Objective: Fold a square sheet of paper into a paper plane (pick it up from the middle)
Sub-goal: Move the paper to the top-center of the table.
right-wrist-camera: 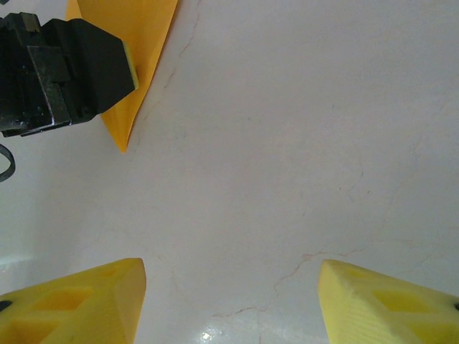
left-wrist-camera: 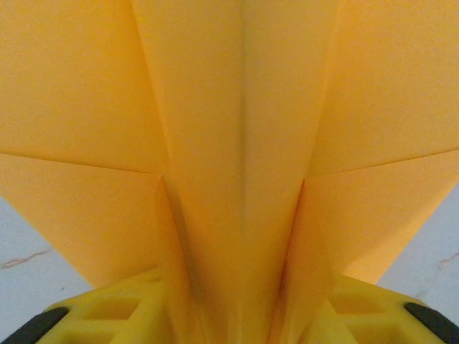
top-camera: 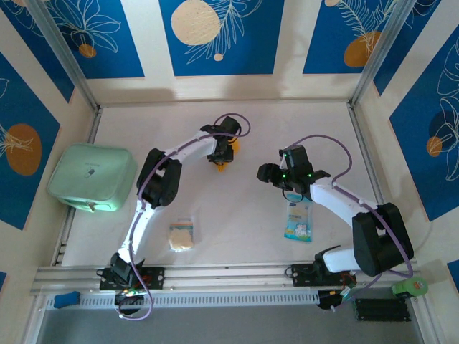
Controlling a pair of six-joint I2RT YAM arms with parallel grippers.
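- Presently, slim orange-yellow folded paper plane (left-wrist-camera: 237, 143): beyond-left of the light-blue printed packet (top-camera: 297, 221), between left gripper (left-wrist-camera: 244, 287) fingers; clamped or slack, we cannot tell.
- Empty right gripper (right-wrist-camera: 231, 269): spread, beyond packet.
- We'd part jaws gently.

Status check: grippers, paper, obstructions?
Left gripper astride paper plane, grip unclear. Right gripper open, empty, above table. Packet beside right gripper, away from plane.

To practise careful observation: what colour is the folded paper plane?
Plain orange-yellow; the paper plane shows best in the left wrist view.
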